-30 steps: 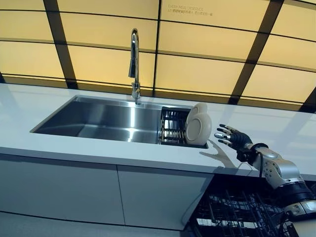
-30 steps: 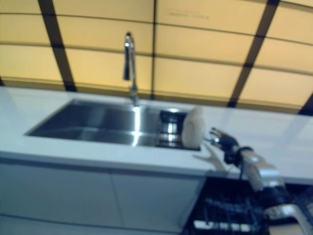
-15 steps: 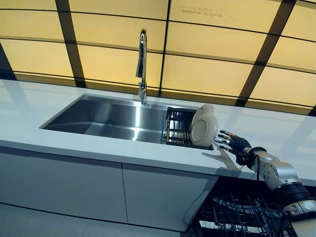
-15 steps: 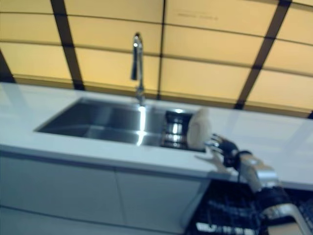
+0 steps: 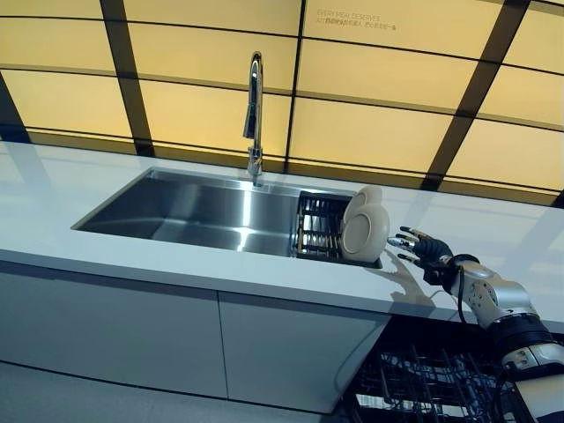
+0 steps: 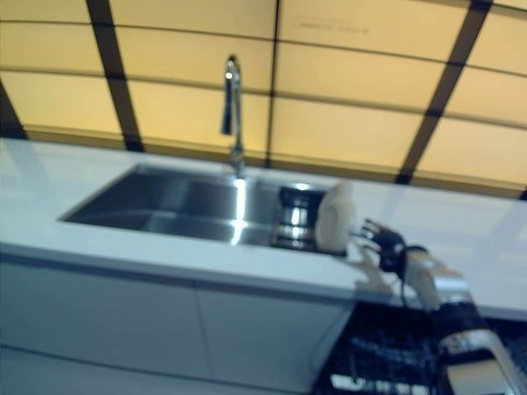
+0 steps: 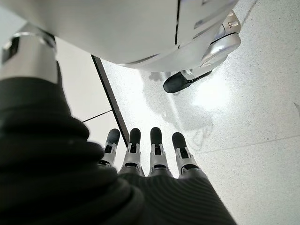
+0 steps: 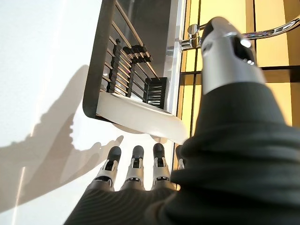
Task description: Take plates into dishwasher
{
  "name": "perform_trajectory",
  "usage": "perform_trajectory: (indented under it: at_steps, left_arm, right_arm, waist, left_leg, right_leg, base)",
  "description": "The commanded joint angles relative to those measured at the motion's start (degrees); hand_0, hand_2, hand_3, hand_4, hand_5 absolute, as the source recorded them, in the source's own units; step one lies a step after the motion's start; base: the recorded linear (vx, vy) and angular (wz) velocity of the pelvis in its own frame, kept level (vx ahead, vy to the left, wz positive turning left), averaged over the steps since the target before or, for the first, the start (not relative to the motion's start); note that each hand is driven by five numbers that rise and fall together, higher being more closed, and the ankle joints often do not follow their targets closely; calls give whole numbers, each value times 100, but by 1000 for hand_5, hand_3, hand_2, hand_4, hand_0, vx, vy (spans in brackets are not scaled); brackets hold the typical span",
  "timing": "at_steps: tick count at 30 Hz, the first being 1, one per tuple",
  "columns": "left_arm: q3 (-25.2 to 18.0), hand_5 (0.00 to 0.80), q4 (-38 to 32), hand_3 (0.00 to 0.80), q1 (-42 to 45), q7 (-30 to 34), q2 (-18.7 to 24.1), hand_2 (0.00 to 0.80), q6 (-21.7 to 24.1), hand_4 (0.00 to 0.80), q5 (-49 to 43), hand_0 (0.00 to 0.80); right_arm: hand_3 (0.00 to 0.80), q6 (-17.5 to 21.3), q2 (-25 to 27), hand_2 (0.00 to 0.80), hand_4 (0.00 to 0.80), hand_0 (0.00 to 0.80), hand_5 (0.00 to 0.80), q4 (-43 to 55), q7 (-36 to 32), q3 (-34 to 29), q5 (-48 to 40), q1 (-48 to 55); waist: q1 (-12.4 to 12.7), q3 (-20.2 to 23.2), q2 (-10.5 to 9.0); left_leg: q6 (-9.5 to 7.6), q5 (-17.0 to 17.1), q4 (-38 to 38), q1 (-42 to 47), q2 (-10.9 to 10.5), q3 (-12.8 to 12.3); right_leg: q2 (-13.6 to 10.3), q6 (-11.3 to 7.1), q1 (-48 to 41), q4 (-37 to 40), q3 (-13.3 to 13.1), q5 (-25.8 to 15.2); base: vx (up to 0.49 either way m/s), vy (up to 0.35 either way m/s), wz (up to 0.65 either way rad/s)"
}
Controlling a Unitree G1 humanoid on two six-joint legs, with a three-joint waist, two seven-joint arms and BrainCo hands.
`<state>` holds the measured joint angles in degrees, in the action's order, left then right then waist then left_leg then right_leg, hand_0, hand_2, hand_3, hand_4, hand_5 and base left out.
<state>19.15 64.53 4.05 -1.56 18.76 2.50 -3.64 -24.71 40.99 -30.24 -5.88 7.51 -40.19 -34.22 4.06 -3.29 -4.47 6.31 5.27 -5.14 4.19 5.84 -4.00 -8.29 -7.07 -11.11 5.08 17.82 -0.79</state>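
Note:
Two white plates (image 5: 364,231) stand on edge in a dark dish rack (image 5: 315,231) at the right end of the steel sink (image 5: 194,211). My right hand (image 5: 426,249) hovers over the white counter just right of the plates, open, fingers spread toward them, fingertips close to the front plate's rim and holding nothing. The right wrist view shows the plate's rim (image 8: 140,116) and the rack (image 8: 119,65) just past the straight fingers (image 8: 136,164). My left hand (image 7: 140,154) shows only in its wrist view, hanging over the floor with straight fingers.
A tall chrome faucet (image 5: 255,106) rises behind the sink. The open dishwasher's wire rack (image 5: 423,379) sits below the counter (image 5: 264,278) at the lower right, under my right arm. Grey cabinet fronts (image 5: 132,335) run to its left.
The camera shifted early on, moving the whole scene right. Since then my right hand has shifted slightly beside the plates and stays open. The plates have not moved.

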Motion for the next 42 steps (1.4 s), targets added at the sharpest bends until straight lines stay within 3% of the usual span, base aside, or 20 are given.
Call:
perform_trajectory:
  at_steps: [1, 26, 32, 34, 35, 36, 37, 39, 42]
  left_arm:
    - [475, 0, 239, 0, -193, 42, 136, 0, 26, 0, -26, 0]
    - [523, 0, 205, 0, -94, 127, 201, 0, 114, 0, 31, 0]
    - [543, 0, 87, 0, -109, 157, 238, 0, 139, 0, 91, 0]
    - [568, 0, 15, 0, -164, 148, 286, 0, 106, 0, 96, 0]
    - [570, 0, 6, 0, -166, 147, 290, 0, 100, 0, 85, 0]
    - [583, 0, -10, 0, -177, 100, 335, 0, 63, 0, 66, 0]
    - [590, 0, -19, 0, -192, 76, 380, 0, 4, 0, 95, 0]
    - [575, 0, -3, 0, -204, 45, 422, 0, -68, 0, 125, 0]
    - [423, 0, 103, 0, -226, 24, 505, 0, -153, 0, 162, 0]
  right_arm:
    - [0, 336, 324, 0, 0, 0, 0, -300, 219, -60, -294, -740]
    - [0, 370, 765, 0, 0, 0, 0, -1195, 305, 17, -171, -1338]
    - [0, 567, 724, 0, 0, 0, 0, -1307, 422, -45, -155, -1368]
    - [0, 641, 760, 0, 0, 0, 0, -1344, 425, -131, -143, -1313]
    - [0, 646, 767, 0, 0, 0, 0, -1338, 436, -138, -145, -1304]
    - [0, 690, 791, 0, 0, 0, 0, -1293, 446, -166, -129, -1234]
    - [0, 690, 818, 0, 0, 0, 0, -1269, 441, -154, -174, -1223]
    - [0, 679, 823, 0, 0, 0, 0, -1271, 423, -148, -180, -1236]
    - [0, 607, 787, 0, 0, 0, 0, -1347, 448, -47, -194, -1443]
  waist:
    - [281, 44, 27]
    - [434, -18, 31]
    - [437, -107, 20]
    - [398, -187, 44]
    - [398, -188, 44]
    - [352, -238, 159]
    - [331, -260, 199]
    - [322, -271, 227]
    - [300, -266, 174]
  left_leg:
    - [-262, -436, 53, 261, -208, -162]
    - [-331, -524, 197, 284, -257, -101]
    - [-517, -656, 517, 148, -437, -17]
    - [-660, -706, 642, 74, -602, 125]
    - [-670, -706, 646, 67, -615, 128]
    - [-732, -707, 645, 87, -624, 239]
    - [-733, -714, 641, 106, -616, 272]
    - [-736, -734, 637, 138, -612, 272]
    - [-682, -840, 602, 261, -657, 221]
  right_leg:
    - [-71, 34, 183, -236, -71, -119]
    - [-193, 10, 226, -525, 17, -40]
    - [-538, -209, 483, -1166, -85, -360]
    - [-801, -290, 784, -1806, -273, -815]
    - [-820, -299, 823, -1855, -292, -841]
    - [-901, -299, 1173, -2665, -463, -1130]
    - [-904, -296, 1346, -2915, -549, -1188]
    - [-926, -290, 1455, -3034, -591, -1220]
    - [-851, -277, 1422, -2356, -485, -1207]
  base:
    - [0, 0, 0]
    - [25, 11, 2]
    - [-37, 126, 0]
    - [-44, 212, 1]
    - [-29, 240, 1]
    - [-15, 223, 2]
    - [-11, 211, 2]
    - [38, 81, 0]
    - [91, -10, -10]
